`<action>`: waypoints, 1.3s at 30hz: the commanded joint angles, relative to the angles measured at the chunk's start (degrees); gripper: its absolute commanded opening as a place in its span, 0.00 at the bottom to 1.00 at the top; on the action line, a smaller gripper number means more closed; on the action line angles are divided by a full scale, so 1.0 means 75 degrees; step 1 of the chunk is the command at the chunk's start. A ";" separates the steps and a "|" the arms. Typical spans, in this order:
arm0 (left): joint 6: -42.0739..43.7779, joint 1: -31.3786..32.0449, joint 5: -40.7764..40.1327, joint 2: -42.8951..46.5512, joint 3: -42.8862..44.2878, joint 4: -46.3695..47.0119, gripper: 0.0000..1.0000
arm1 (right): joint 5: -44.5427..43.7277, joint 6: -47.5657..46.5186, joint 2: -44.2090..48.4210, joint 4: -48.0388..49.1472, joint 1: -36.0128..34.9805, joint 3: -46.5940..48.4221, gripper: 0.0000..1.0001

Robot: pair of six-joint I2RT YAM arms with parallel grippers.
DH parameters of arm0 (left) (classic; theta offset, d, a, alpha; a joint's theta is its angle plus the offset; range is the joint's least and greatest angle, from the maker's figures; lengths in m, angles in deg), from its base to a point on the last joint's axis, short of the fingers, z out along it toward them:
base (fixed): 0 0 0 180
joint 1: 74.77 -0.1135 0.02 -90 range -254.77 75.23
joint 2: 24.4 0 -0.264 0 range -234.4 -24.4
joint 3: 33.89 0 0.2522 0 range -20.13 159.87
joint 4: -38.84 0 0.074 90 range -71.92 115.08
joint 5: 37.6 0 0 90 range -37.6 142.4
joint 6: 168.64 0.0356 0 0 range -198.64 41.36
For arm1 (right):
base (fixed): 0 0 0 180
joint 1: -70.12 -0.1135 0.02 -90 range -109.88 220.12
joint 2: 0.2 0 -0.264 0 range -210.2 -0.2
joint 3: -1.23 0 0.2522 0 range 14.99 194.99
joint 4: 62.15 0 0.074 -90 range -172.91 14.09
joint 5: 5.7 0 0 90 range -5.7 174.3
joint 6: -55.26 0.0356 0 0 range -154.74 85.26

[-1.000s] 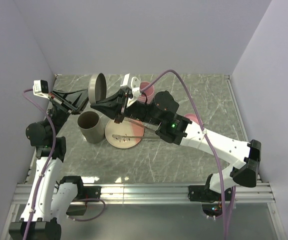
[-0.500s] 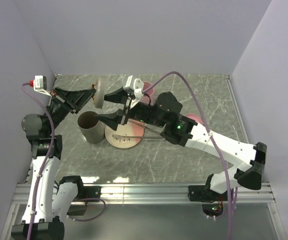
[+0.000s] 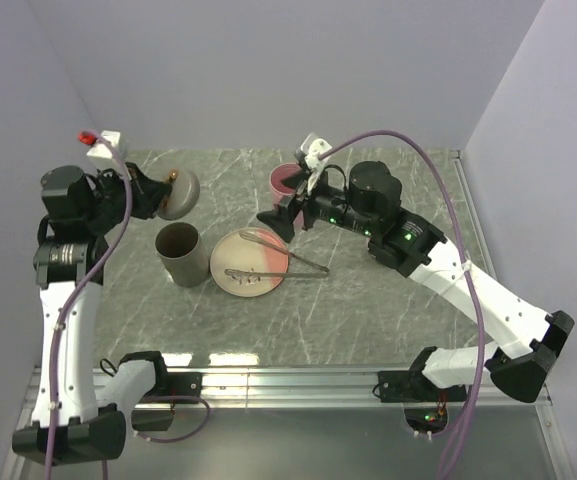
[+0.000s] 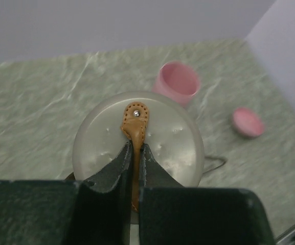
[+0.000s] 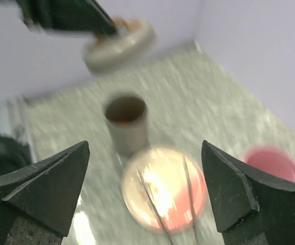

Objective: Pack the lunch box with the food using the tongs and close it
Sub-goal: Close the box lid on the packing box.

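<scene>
Table (image 3: 368,320): grey marbled top carrying everything below.
Plate (image 3: 248,288): lay just right of the lunch box, with only the tongs on it, as far as I could see.
Lunch box (image 3: 180,255): a grey cylinder, upright, mouth open to the ceiling. It stood below my left gripper and slightly toward the near edge from it.
Lid (image 4: 106,148): a pale round disc, clear of the table and tilted, not level with the box's mouth.
Key relation: lid above and a little behind the open box. I judged that closing called for bringing the lid toward the near edge, levelling it, then lowering it.
Nearer arm: my left, already carrying the lid. My right was well across the plate.
Tongs (image 3: 286,253): thin silver. They lay across the plate, long axis running far-left to near-right, with one end past the plate's right rim.
Left gripper (image 4: 135,158): pressed together on the lid's tan leather tab (image 4: 135,120).
Right gripper (image 3: 276,218): spread wide, holding nothing. It hovered between the plate and a pink cup (image 3: 288,180).
Food (image 5: 120,121): a blurred orange glint low inside the box. I could not count pieces.
</scene>
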 commanded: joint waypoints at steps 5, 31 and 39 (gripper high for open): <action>0.2646 -0.0026 -0.0951 -0.0543 -0.0319 -0.1264 0.00 | 0.0624 -0.0938 0.0635 -0.1981 0.1474 -0.1045 0.98; 0.3924 -0.0026 -0.0869 -0.0355 -0.2850 0.0002 0.00 | 0.1726 -0.0879 0.0929 -0.2099 0.3445 -0.1773 0.98; 0.3866 -0.0026 -0.0729 -0.0613 -0.2535 0.0107 0.00 | 0.1843 -0.0832 0.0800 -0.2123 0.3456 -0.1702 0.98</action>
